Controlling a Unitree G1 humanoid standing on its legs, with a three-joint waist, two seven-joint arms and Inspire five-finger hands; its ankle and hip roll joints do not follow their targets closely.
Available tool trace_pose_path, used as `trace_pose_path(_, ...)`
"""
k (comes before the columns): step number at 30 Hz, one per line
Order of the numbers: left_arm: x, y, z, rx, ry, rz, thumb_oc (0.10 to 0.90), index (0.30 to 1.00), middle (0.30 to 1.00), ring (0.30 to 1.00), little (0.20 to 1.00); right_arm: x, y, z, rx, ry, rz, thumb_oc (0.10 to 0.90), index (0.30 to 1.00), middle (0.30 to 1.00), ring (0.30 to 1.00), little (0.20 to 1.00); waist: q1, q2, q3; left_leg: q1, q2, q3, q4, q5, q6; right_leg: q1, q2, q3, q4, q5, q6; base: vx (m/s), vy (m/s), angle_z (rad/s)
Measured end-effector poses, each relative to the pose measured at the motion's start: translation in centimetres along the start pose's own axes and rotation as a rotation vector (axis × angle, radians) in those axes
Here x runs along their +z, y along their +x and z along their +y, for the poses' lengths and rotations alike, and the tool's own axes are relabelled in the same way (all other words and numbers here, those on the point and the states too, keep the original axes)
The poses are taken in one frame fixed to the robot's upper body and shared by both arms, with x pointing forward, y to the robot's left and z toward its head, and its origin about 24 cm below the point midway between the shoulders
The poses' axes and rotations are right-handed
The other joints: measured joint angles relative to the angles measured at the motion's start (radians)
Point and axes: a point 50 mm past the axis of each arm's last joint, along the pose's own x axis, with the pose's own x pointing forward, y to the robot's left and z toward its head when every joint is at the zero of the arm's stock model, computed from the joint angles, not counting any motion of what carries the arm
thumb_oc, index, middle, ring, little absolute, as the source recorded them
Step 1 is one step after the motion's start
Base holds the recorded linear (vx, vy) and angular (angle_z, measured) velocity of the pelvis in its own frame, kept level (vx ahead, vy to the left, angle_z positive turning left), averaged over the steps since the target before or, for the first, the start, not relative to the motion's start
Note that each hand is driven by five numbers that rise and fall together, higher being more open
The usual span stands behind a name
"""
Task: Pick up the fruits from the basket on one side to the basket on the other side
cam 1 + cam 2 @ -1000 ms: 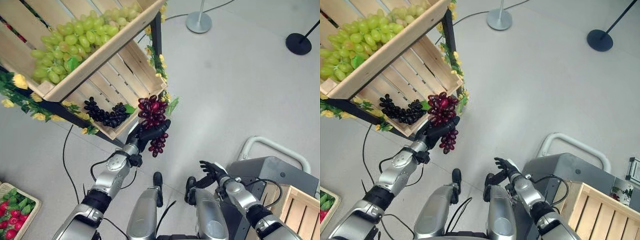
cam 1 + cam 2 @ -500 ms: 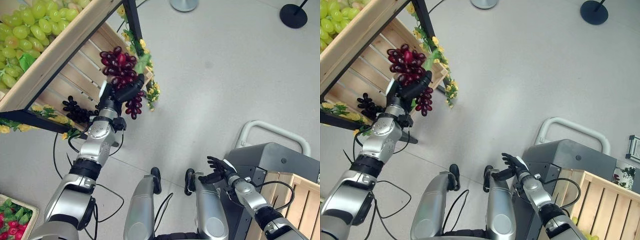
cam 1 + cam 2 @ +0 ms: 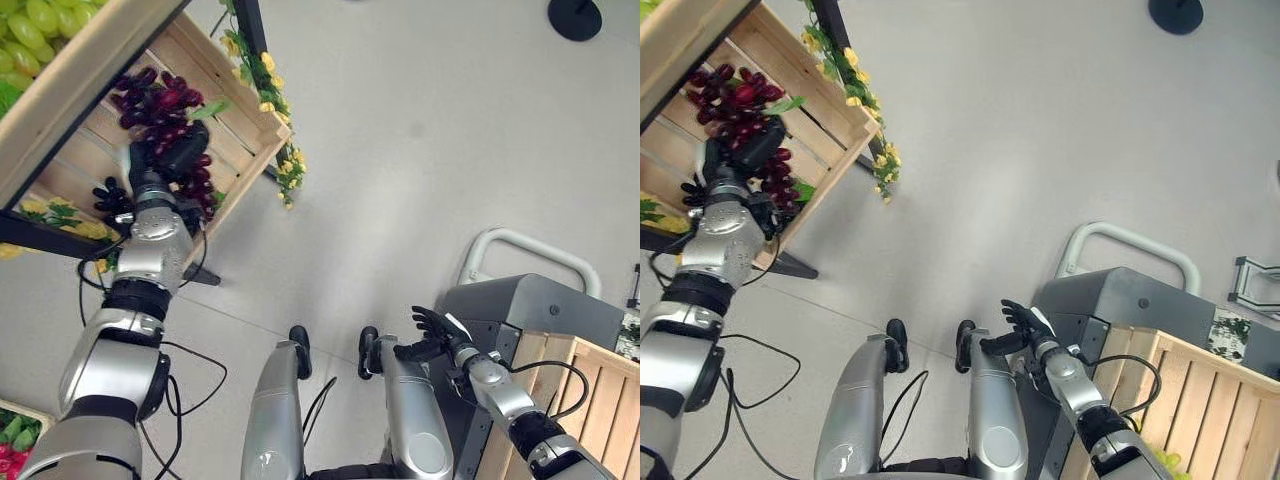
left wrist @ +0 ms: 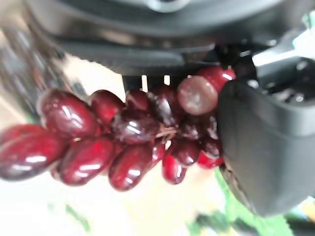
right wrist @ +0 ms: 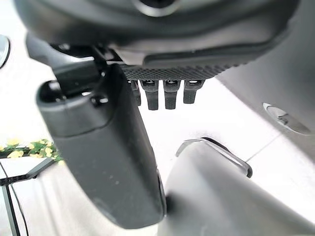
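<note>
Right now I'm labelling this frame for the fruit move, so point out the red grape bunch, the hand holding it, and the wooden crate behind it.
red grape bunch (image 3: pixel 150 100), left eye view, upper grapes.
left hand (image 3: pixel 183 152), left eye view, finger curled over the bunch.
wooden crate (image 3: pixel 248 128), left eye view, front side board.

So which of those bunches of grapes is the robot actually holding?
The dark red bunch of grapes, clasped in the left hand over the lower wooden crate. The black bunch and green bunch lie untouched.

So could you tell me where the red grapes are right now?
In the left hand, the red grapes are held over the lower crate, upper left in the eye views.
</note>
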Motion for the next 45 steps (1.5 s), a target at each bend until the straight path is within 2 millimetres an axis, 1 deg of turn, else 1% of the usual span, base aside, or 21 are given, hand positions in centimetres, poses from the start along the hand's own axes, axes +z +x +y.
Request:
trace_pose_path(1,0.1,0.3,0.7,0.039,0.022,0.011,0.400,0.300,0.300,0.300,0.300,-0.1,0.0,0.0,-0.002,0.000,0.003,0.800,0.900,0.900,0.900,0.900,0.000,-0.004,0.000,-0.004,0.003,-0.002,0.001,-0.001,0.000,0.000,0.002,-0.003,-0.004,0.002,-0.001,-0.04,-0.037,0.03)
trace_pose_path(2,0.2,0.8,2.1,0.103,0.048,0.033,0.400,0.300,0.300,0.300,0.300,-0.2,-0.1,0.0,-0.005,0.001,0.006,0.800,0.900,0.900,0.900,0.900,-0.002,-0.011,0.000,-0.010,0.005,-0.009,0.002,-0.001,0.000,0.000,0.005,-0.011,-0.012,0.004,-0.002,-0.03,-0.030,0.06)
trace_pose_path(3,0.3,0.9,2.8,0.134,0.059,0.038,0.400,0.300,0.300,0.300,0.300,-0.3,-0.1,0.0,-0.009,0.002,0.008,0.800,0.900,0.900,0.900,0.900,-0.004,-0.015,0.000,-0.014,0.005,-0.011,0.003,-0.001,-0.001,0.000,0.006,-0.014,-0.015,0.004,-0.002,-0.04,-0.039,0.10)
trace_pose_path(5,1.1,1.6,5.2,0.227,0.184,0.039,0.400,0.300,0.300,0.300,0.300,-0.5,-0.1,0.0,-0.017,0.003,0.013,0.800,0.900,0.900,0.900,0.900,-0.001,-0.033,-0.001,-0.021,0.006,-0.020,0.005,-0.001,-0.001,0.000,0.008,-0.021,-0.021,0.005,-0.002,-0.04,-0.055,0.07)
trace_pose_path(6,1.7,1.7,5.5,0.238,0.227,0.018,0.400,0.300,0.300,0.300,0.300,-0.6,-0.1,-0.1,-0.018,0.003,0.016,0.800,0.900,0.900,0.900,0.900,0.000,-0.041,-0.001,-0.022,0.006,-0.020,0.004,-0.001,0.000,0.000,0.008,-0.021,-0.021,0.005,-0.001,-0.05,-0.068,0.03)
trace_pose_path(8,4.0,2.0,6.6,0.295,0.413,-0.050,0.400,0.300,0.300,0.300,0.300,-0.8,-0.1,-0.1,-0.020,0.003,0.023,0.800,0.900,0.900,0.900,0.900,0.004,-0.062,-0.001,-0.026,0.007,-0.023,0.007,-0.003,0.000,0.000,0.010,-0.024,-0.024,0.006,0.000,-0.03,-0.045,0.01)
trace_pose_path(11,5.9,2.1,7.4,0.358,0.598,-0.112,0.400,0.300,0.300,0.300,0.300,-1.2,-0.3,-0.1,-0.028,0.003,0.029,0.800,0.900,0.900,0.900,0.900,0.010,-0.068,-0.002,-0.032,0.013,-0.023,0.023,-0.014,0.003,0.000,0.013,-0.024,-0.025,0.007,0.001,-0.02,-0.018,-0.03)
trace_pose_path(14,5.8,2.1,7.6,0.384,0.740,-0.089,0.400,0.300,0.300,0.300,0.300,-1.3,-0.3,-0.1,-0.028,-0.002,0.021,0.800,0.900,0.900,0.900,0.900,0.012,-0.068,-0.002,-0.037,0.012,-0.023,0.027,-0.017,0.007,0.000,0.014,-0.023,-0.025,0.010,0.007,-0.01,-0.024,-0.01)
trace_pose_path(15,5.8,2.1,7.7,0.396,0.805,-0.092,0.543,0.514,0.514,0.514,0.514,-1.3,-0.3,-0.1,-0.029,-0.003,0.020,0.800,0.900,0.900,0.900,0.900,0.012,-0.068,-0.002,-0.038,0.012,-0.023,0.028,-0.018,0.008,0.000,0.014,-0.024,-0.025,0.011,0.009,-0.01,-0.030,0.00)
trace_pose_path(16,5.9,2.1,7.7,0.404,0.854,-0.101,0.800,0.900,0.900,0.900,0.900,-1.4,-0.3,-0.1,-0.030,-0.003,0.022,0.800,0.900,0.900,0.900,0.900,0.012,-0.068,-0.002,-0.040,0.012,-0.024,0.030,-0.019,0.009,0.000,0.014,-0.024,-0.026,0.011,0.009,0.00,0.000,0.00)
trace_pose_path(17,5.9,2.1,7.7,0.407,0.884,-0.110,0.800,0.900,0.900,0.900,0.900,-1.4,-0.3,-0.2,-0.030,-0.003,0.022,0.800,0.900,0.900,0.900,0.900,0.012,-0.068,-0.002,-0.040,0.012,-0.024,0.030,-0.019,0.010,0.000,0.013,-0.024,-0.027,0.012,0.010,0.00,0.000,0.00)
trace_pose_path(18,6.0,2.1,7.5,0.408,0.942,-0.123,0.718,0.778,0.778,0.778,0.778,-1.5,-0.3,-0.2,-0.032,-0.004,0.022,0.800,0.900,0.900,0.900,0.900,0.012,-0.069,-0.002,-0.041,0.012,-0.024,0.031,-0.020,0.011,0.000,0.013,-0.025,-0.027,0.012,0.011,0.00,0.000,0.00)
trace_pose_path(19,6.0,2.1,7.5,0.409,0.975,-0.135,0.755,0.832,0.832,0.832,0.832,-1.6,-0.3,-0.2,-0.033,-0.004,0.022,0.800,0.900,0.900,0.900,0.900,0.014,-0.069,-0.003,-0.042,0.012,-0.024,0.031,-0.020,0.012,0.000,0.013,-0.025,-0.027,0.012,0.011,0.00,0.000,0.00)
trace_pose_path(20,6.0,2.1,7.5,0.412,1.003,-0.145,0.800,0.900,0.900,0.900,0.900,-1.5,-0.3,-0.2,-0.031,-0.006,0.021,0.800,0.900,0.900,0.900,0.900,0.015,-0.071,-0.003,-0.042,0.011,-0.024,0.031,-0.020,0.012,0.000,0.013,-0.025,-0.029,0.013,0.012,0.00,0.000,0.00)
trace_pose_path(25,6.1,2.1,7.6,0.405,1.026,-0.149,0.800,0.900,0.900,0.900,0.900,-1.7,-0.3,-0.1,-0.029,-0.011,0.023,0.800,0.900,0.900,0.900,0.900,0.015,-0.074,-0.003,-0.042,0.010,-0.023,0.031,-0.020,0.012,0.000,0.012,-0.025,-0.028,0.013,0.013,0.00,0.000,0.00)
trace_pose_path(31,6.4,2.1,7.1,0.368,1.007,-0.201,0.800,0.900,0.900,0.900,0.900,-1.8,-0.3,-0.1,-0.029,-0.028,0.026,0.800,0.900,0.900,0.900,0.900,0.015,-0.074,-0.003,-0.042,0.009,-0.024,0.031,-0.020,0.012,0.001,0.011,-0.025,-0.027,0.013,0.013,0.00,-0.011,0.00)
trace_pose_path(33,6.6,2.1,6.8,0.344,0.995,-0.230,0.800,0.900,0.900,0.900,0.900,-1.8,-0.3,-0.1,-0.028,-0.056,0.029,0.800,0.900,0.900,0.900,0.900,0.015,-0.074,-0.003,-0.041,0.009,-0.024,0.031,-0.020,0.013,0.002,0.010,-0.025,-0.027,0.014,0.013,0.00,0.000,0.00)
trace_pose_path(41,6.9,2.0,5.3,0.222,0.939,-0.329,0.800,0.900,0.900,0.900,0.900,-2.9,-0.5,0.2,-0.025,-0.071,0.070,0.800,0.900,0.900,0.900,0.900,0.016,-0.079,-0.004,-0.028,0.004,-0.027,0.026,-0.019,0.015,0.018,0.006,-0.026,-0.033,0.015,0.016,0.00,-0.017,0.01)
trace_pose_path(44,6.8,1.8,4.7,0.160,0.908,-0.363,0.800,0.900,0.900,0.900,0.900,-3.0,-0.5,0.3,-0.022,-0.090,0.073,0.800,0.900,0.900,0.900,0.900,0.016,-0.079,-0.004,-0.020,0.003,-0.027,0.023,-0.018,0.016,0.028,0.006,-0.026,-0.039,0.016,0.018,0.01,-0.042,0.00)
trace_pose_path(45,6.4,1.7,4.3,0.121,0.879,-0.370,0.800,0.900,0.900,0.900,0.900,-3.1,-0.6,0.4,-0.019,-0.102,0.075,0.800,0.900,0.900,0.900,0.900,0.016,-0.079,-0.004,-0.010,0.003,-0.027,0.018,-0.019,0.016,0.038,0.006,-0.026,-0.044,0.017,0.019,0.00,0.000,0.00)
